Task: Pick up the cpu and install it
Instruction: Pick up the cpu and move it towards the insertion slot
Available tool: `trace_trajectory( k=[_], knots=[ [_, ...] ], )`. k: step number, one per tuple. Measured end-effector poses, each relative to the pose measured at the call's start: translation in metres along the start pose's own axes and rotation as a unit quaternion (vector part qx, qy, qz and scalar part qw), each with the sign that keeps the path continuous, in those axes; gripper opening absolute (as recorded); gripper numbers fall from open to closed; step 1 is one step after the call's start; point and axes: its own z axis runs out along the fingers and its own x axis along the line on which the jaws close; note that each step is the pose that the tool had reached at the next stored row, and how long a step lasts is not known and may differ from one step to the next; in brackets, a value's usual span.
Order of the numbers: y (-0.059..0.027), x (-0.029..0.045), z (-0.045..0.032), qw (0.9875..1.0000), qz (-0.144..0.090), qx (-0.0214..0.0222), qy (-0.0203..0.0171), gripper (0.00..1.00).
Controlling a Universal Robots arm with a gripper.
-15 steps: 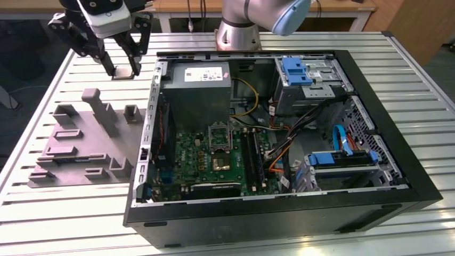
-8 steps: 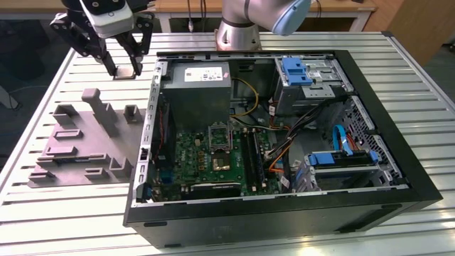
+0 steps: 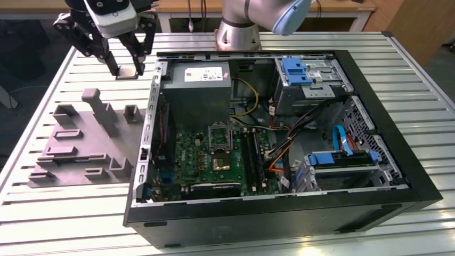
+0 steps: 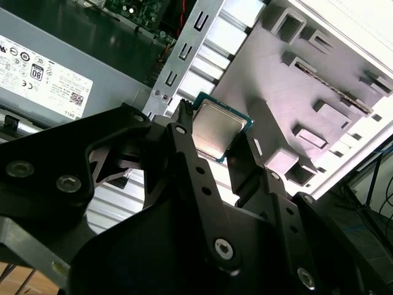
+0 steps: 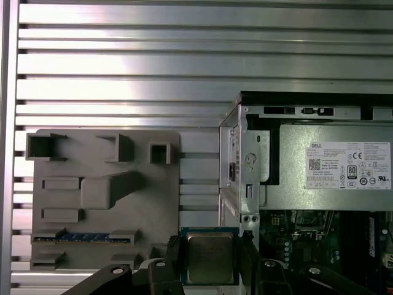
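Note:
The cpu is a small silvery-beige square chip, and my gripper is shut on it by two opposite edges. It hangs above the slatted table, just off the far left corner of the open computer case in the exterior view. In both wrist views the cpu lies flat between the black fingers, metal top facing the cameras. The motherboard socket, a metal frame with a dark centre, lies inside the case, well apart from the gripper.
A grey plastic fixture with blocks and slots lies on the table to the exterior view's left of the case; a blue-edged stick rests in one slot. Inside the case are the power supply, cables and blue-tabbed drive bays.

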Motion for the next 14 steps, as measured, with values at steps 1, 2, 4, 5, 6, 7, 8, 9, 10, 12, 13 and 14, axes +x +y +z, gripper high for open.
trace_trajectory(
  k=[1,2,4,5,6,7,8,9,10,12,13,14],
  knots=[
    [0.0,-0.0001,0.0,1.0,0.0,0.0,0.0,0.47],
    [0.0,-0.0002,0.0,1.0,0.0,0.0,0.0,0.47],
    [0.0,-0.0002,0.0,1.0,0.0,0.0,0.0,0.47],
    [0.0,-0.0002,0.0,1.0,0.0,0.0,0.0,0.47],
    [-0.0002,-0.0003,0.0,1.0,0.0,0.0,0.0,0.47],
    [-0.001,-0.0003,0.0,1.0,0.0,0.0002,0.0,0.47],
    [-0.0024,-0.0004,0.0,1.0,0.0,0.0008,0.0,0.47],
    [-0.0037,-0.0004,0.0,1.0,0.0,0.0015,0.0,0.47],
    [-0.005,-0.0006,-0.0001,1.0,0.0,0.0023,0.0,0.47],
    [-0.0064,-0.0017,0.0,1.0,0.0,0.0035,0.0,0.47],
    [-0.0066,-0.003,0.0001,1.0,0.0,0.0036,0.0,0.47],
    [-0.0066,-0.0047,0.0001,1.0,0.0,0.0037,0.0,0.47]
  ],
)
